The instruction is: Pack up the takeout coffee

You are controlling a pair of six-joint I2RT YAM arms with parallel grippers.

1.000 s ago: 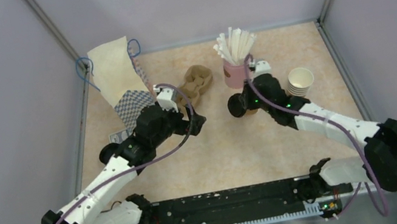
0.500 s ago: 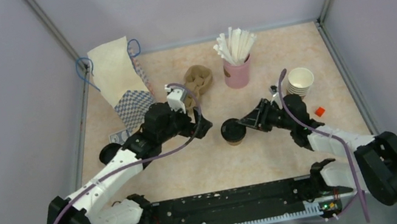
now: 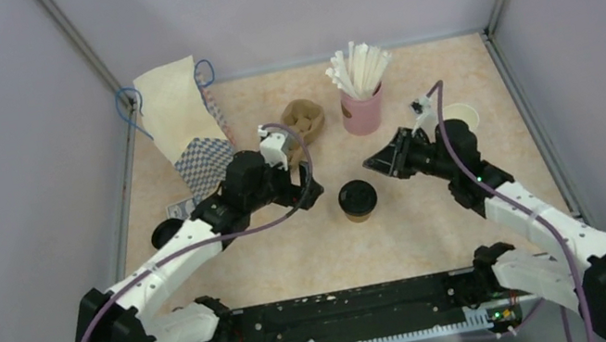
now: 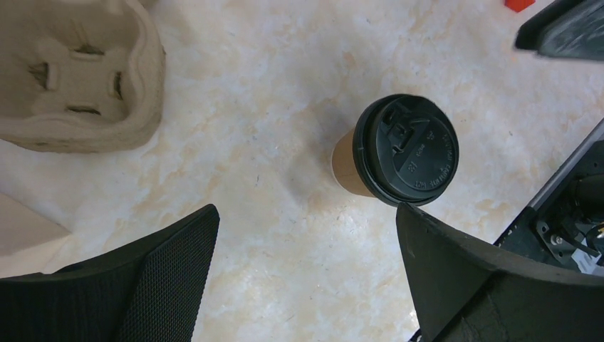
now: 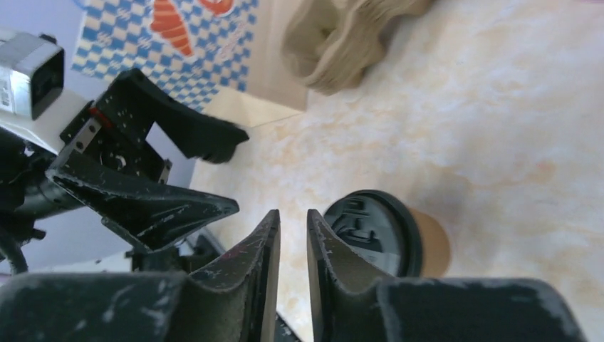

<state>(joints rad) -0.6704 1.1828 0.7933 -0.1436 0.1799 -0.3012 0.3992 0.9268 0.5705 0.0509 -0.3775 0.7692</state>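
Seeing the takeout coffee (image 3: 358, 200) upright about mid-desk (image 3: 422, 225), black lid on, touched by neither arm. Placing it between the two arms, with left fingers (image 3: 307, 191) near its left side and right fingers (image 3: 378, 163) to its right and slightly farther back.

Reading left fingers (image 4: 171, 278) as released: spread wide, gripping nothing. From the left wrist, finding the takeout coffee (image 4: 406, 151) just ahead of the tips, closer to the right-hand one and not inside the gap.

Reading right fingers (image 5: 249, 263) as closing, nearly together, with only a narrow slit and nothing in it. From the right wrist, catching the lidded takeout coffee (image 5: 377, 231) just past the tips, apart from them.

Also noting:
- paper bag (image 3: 182, 122), blue check print, standing far left
- pulp cup carrier (image 3: 302, 119) right of the bag, beyond the left fingers
- pink cup (image 3: 362, 112) stuffed with white straws (image 3: 359, 67), far centre-right
- stack of lidless paper cups (image 3: 462, 117) right of that, partly hidden by the right arm
- black round thing (image 3: 167, 232) at the left edge, cannot tell what
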